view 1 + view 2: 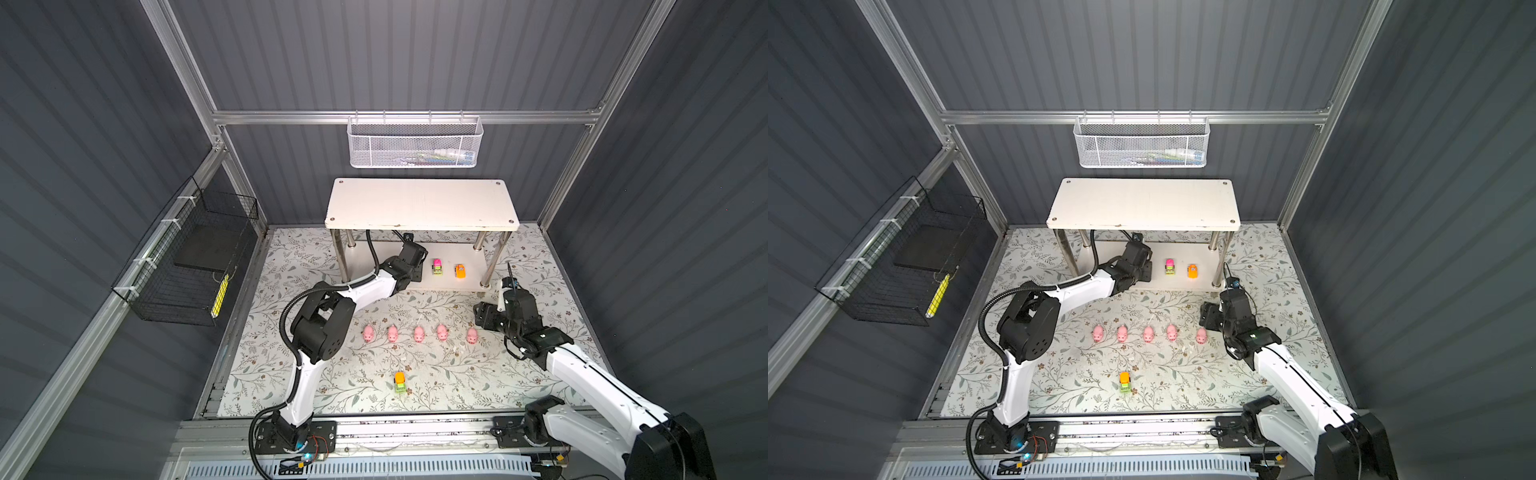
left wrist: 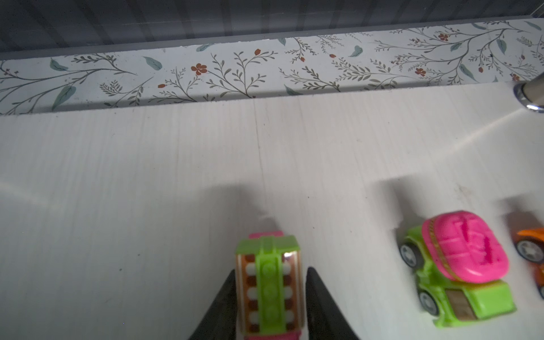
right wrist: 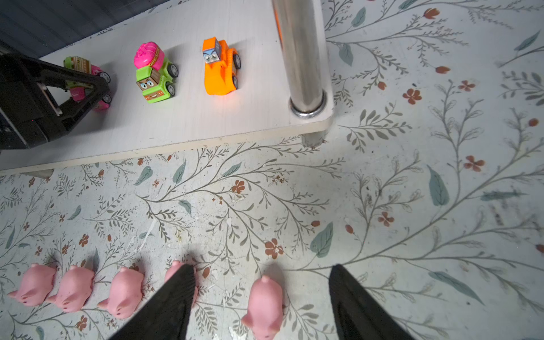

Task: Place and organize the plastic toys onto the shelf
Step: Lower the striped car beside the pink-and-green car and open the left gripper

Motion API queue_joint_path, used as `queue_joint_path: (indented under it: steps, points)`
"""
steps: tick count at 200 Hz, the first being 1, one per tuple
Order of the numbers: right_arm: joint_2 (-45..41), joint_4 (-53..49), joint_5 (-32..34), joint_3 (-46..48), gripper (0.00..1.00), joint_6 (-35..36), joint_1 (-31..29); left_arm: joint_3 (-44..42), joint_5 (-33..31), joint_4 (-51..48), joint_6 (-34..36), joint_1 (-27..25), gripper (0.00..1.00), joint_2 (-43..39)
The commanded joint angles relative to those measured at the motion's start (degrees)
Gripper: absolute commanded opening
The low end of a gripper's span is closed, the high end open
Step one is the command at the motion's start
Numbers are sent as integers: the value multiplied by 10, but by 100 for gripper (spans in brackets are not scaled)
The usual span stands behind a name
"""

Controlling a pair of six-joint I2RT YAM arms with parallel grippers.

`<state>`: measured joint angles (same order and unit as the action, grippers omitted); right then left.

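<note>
- The left gripper [image 2: 270, 269] reaches under the top board of the shelf [image 1: 422, 203]. Its jaws stand on either side of the pink-and-green vehicle [image 2: 269, 282], which sits on the lower board [image 2: 147, 176]. A sliver of white shows beside one finger, and we cannot tell whether they grip it or stand free of it.
- To do this step well, we would part the jaws fully only once the wheels sit flat. Then we would draw straight back toward 6 o'clock, keeping low under the top board.
- We must not nudge the mixer truck [image 2: 459, 265] just beside it at 3 o'clock. The orange vehicle [image 3: 219, 67] stands beyond that.
- The right gripper [image 3: 263, 266] hangs with its jaws open above and beside the end pig [image 3: 265, 306], at the 3 o'clock end of the row of pigs [image 1: 419, 333]. We see no contact.
- The yellow-and-green vehicle [image 1: 400, 382] waits on the worktop [image 1: 457, 386], toward 6 o'clock.
- In both top views the left arm and top board hide the jaws and their vehicle.
- The left wrist view hides that vehicle's wheels and cuts off the orange vehicle, and a right finger covers one pig.
</note>
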<state>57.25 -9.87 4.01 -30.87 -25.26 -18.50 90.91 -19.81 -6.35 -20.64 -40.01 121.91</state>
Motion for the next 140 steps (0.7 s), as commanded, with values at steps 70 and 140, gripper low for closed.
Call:
queue_joint_path:
  steps: [70,140]
  points:
    - [6,12,-8,-13,74,-3,2,-39,7,20,-9,4,59,-54]
    - [15,17,-10,-14,74,-5,3,-86,20,42,-17,3,67,-128]
